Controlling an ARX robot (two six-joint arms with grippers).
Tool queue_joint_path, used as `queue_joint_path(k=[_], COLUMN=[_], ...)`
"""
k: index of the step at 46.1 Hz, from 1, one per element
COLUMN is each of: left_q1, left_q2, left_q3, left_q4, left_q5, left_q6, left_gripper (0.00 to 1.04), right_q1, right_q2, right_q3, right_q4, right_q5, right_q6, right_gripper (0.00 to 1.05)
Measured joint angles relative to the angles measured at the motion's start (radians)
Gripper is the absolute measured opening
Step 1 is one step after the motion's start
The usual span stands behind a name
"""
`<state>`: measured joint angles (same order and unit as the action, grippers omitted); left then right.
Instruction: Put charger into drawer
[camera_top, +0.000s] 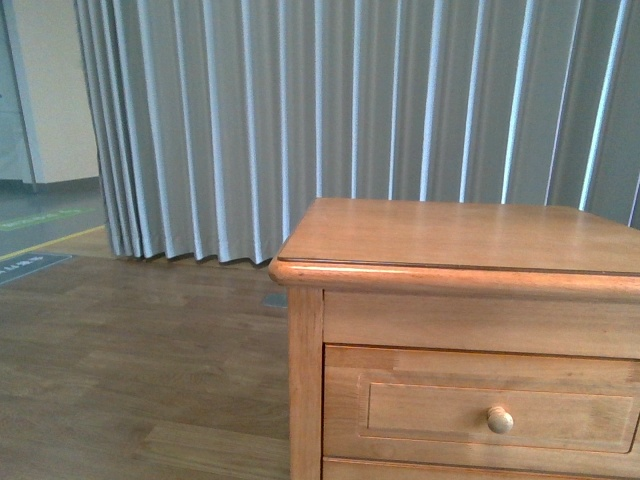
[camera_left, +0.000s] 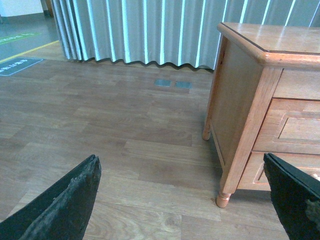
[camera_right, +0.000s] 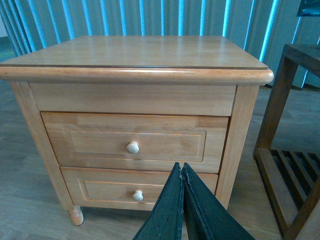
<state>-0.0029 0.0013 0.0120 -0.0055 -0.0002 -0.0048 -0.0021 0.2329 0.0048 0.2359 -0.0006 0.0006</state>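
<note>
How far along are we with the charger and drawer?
Both drawers look closed, so either barely started or finished. The upper drawer is shut, and no charger shows on the cabinet top. The right gripper is closed and empty, the left gripper open and empty.

My front camera faces the cabinet (camera_top: 460, 340) closely at its left corner. Left wrist views it obliquely; right wrist faces the drawer (camera_right: 135, 142) squarely.

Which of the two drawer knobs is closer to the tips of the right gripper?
The upper drawer's knob, in the right wrist view. It sits just beside the shut right gripper; the lower drawer's knob is lower down and farther away.
</note>
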Motion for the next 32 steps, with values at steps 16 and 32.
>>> queue_joint_path(k=[16,32], left_q1=[0.0,0.0], left_q2=[0.0,0.0], left_q3=[0.0,0.0], left_q4=[0.0,0.0], left_q5=[0.0,0.0], left_q6=[0.0,0.0], left_gripper=[0.99,0.99], right_q1=[0.0,0.0], right_q2=[-0.209,-0.229], right_q3=[0.001,0.001], right_q4=[-0.229,-0.235], right_q5=[0.0,0.0], right_q6=[0.0,-0.002], right_gripper=[0.02,0.03])
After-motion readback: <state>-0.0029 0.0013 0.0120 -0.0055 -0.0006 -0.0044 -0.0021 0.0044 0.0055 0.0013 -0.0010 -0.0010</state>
